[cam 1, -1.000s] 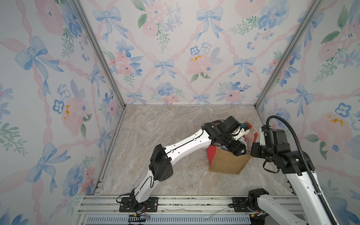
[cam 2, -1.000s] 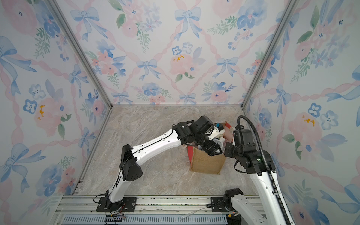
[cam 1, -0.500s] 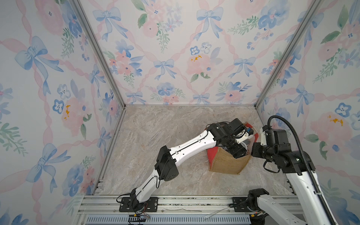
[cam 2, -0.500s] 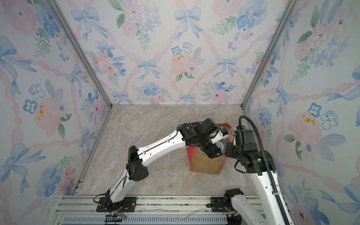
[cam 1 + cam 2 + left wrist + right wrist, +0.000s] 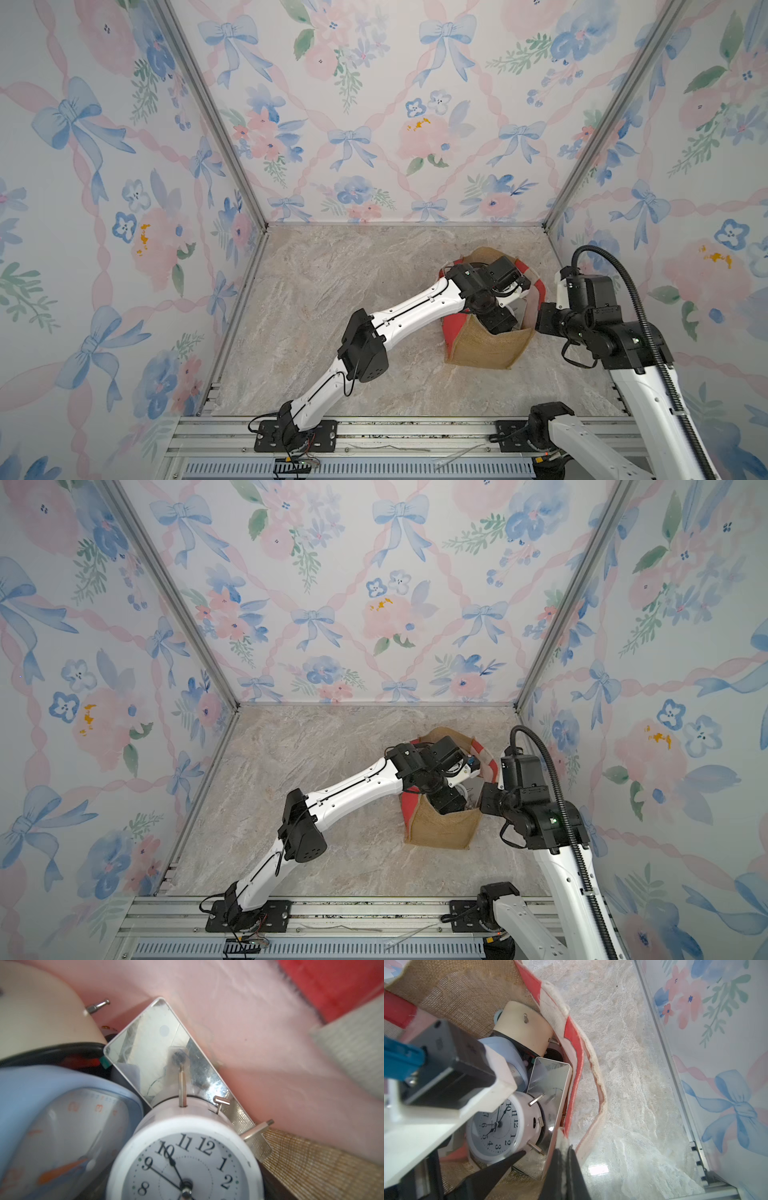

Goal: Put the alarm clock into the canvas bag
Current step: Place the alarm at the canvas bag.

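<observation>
Alarm clock (image 5: 496,1126) in canvas bag (image 5: 467,997), dial up, 12 toward mirrored slab (image 5: 548,1084).

The white alarm clock (image 5: 187,1167), lying in the canvas bag (image 5: 467,1001), has a white dial with black numerals. The left wrist view shows 8, 9, 10, 11, 12, 1 and 2. The right wrist view shows 10, 11, 12 and 1 through 7, and a tiny line of print near the dial's centre, too small to read. Beside it, the light blue clock (image 5: 62,1126) has blurred orange numerals; only a 3 can be read.
</observation>
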Available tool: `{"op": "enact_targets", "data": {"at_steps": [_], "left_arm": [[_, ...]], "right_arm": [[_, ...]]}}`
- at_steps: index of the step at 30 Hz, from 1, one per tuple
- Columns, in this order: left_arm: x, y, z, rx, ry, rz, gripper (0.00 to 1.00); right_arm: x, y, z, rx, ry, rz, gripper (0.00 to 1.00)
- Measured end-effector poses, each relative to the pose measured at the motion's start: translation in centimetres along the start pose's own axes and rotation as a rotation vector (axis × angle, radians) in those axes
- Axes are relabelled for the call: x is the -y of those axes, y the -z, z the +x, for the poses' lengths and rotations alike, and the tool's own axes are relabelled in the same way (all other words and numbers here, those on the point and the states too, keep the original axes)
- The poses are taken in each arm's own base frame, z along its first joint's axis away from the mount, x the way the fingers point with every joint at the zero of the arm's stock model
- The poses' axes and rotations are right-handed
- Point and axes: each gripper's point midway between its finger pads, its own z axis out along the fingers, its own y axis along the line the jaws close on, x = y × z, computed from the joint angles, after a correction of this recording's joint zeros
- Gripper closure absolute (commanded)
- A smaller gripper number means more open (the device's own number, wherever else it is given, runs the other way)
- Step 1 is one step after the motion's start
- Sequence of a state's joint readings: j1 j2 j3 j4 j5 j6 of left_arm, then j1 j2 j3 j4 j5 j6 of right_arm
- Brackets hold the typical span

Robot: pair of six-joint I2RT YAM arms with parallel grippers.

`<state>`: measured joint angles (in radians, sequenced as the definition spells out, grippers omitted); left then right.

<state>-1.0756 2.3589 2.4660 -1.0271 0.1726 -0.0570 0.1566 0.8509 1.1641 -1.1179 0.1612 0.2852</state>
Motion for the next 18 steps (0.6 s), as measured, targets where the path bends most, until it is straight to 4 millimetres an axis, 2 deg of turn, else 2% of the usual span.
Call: {"op": "enact_targets", "data": {"at_steps": [1,3,10,14,18], "left_arm": [[0.0,0.3,-0.2,0.005,0.003,0.003,0.05],[-0.1,1.2,-0.8,0.023,0.006,0.011,0.03],[-1.9,5.7,-3.5,0.135,0.055,-0.01,0.05],[-5.2,9.0,-4.2,0.193,0.138,-0.105,0.08],[-9.8,11.2,-3.1,0.205,0.249,-0.241,0.09]], "right_arm": [[0.0,0.0,0.0,0.001,0.0,0.0,1.0],[0.0,0.0,-0.1,0.005,-0.002,-0.002,0.91],[-0.1,0.2,-1.1,0.03,-0.016,-0.003,0.71],[-0.1,0.1,-1.9,0.043,-0.024,-0.001,0.61],[0.2,-0.7,-2.4,0.026,-0.031,0.02,0.54]]}}
